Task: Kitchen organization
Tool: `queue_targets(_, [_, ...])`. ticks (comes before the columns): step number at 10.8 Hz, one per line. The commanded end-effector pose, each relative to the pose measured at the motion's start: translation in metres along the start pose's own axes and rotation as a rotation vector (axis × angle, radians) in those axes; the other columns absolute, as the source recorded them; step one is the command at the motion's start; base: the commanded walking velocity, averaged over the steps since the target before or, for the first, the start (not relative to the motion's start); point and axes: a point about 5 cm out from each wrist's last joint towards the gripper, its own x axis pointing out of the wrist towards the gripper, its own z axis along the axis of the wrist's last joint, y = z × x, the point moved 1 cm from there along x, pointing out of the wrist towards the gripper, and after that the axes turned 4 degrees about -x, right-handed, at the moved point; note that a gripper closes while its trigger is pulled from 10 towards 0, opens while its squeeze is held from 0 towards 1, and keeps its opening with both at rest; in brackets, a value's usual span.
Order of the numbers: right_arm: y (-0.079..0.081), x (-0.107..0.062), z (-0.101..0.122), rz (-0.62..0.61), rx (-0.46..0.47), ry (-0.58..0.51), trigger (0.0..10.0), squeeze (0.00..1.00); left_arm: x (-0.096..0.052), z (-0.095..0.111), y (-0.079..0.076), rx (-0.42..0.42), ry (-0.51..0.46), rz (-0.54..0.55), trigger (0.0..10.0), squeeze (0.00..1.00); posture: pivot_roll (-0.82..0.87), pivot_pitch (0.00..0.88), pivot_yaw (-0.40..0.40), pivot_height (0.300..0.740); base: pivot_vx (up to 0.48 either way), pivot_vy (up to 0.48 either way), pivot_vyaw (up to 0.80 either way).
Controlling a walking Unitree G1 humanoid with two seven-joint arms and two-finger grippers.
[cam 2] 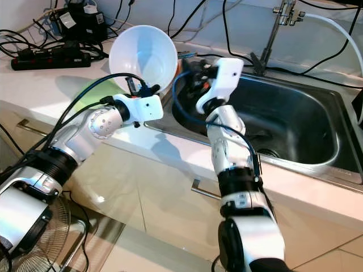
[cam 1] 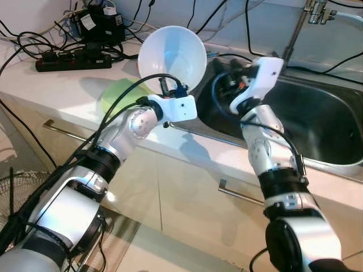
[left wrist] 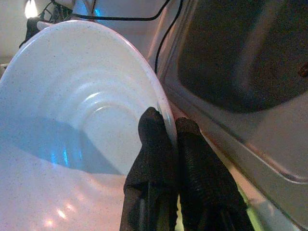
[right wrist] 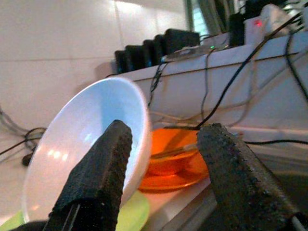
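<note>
Left wrist view shows the left gripper (left wrist: 167, 126) pinching the white bowl's (left wrist: 72, 130) rim at centre frame; keep it level, right gripper (right wrist: 163, 178) spread wide beside.

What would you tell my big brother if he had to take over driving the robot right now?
Left gripper: shut on the rim of the white bowl, holding it tilted in the air above the counter edge, beside the sink.
Right gripper: open, holding nothing, raised over the sink's left end and pointing toward the bowl.
Other things: a green plate lies on the counter below the bowl; an orange dish sits on the counter by the sink.
Done: the bowl is picked up.
Left: set the bowl down somewhere. Where it belongs cannot be told from here.
</note>
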Motion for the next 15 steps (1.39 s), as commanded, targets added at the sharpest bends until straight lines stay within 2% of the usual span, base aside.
queue_targets(1, [0.007, 0.0, 0.001, 0.039, 0.01, 0.002, 10.0, 0.0, 0.002, 0.012, 0.006, 0.022, -0.045, 0.009, 10.0, 0.0, 0.2, 0.0, 0.007, 0.74, 0.0, 0.0, 0.0])
queue_targets(7, [0.011, -0.001, 0.001, 0.05, 0.013, 0.025, 10.0, 0.0, 0.002, 0.025, 0.003, 0.037, -0.117, 0.015, 10.0, 0.0, 0.2, 0.0, 0.0, 0.74, 0.0, 0.0, 0.0])
queue_targets(13, [-0.012, -0.001, 0.006, -0.12, 0.021, 0.004, 10.0, 0.0, 0.0, 0.026, 0.002, 0.033, -0.121, 0.029, 10.0, 0.0, 0.2, 0.0, -0.003, 0.74, 0.0, 0.0, 0.0])
queue_targets(15, [-0.009, -0.001, 0.001, -0.102, 0.038, 0.025, 10.0, 0.0, 0.0, 0.027, 0.002, 0.032, -0.124, 0.027, 10.0, 0.0, 0.21, 0.0, -0.005, 0.74, 0.0, 0.0, 0.0])
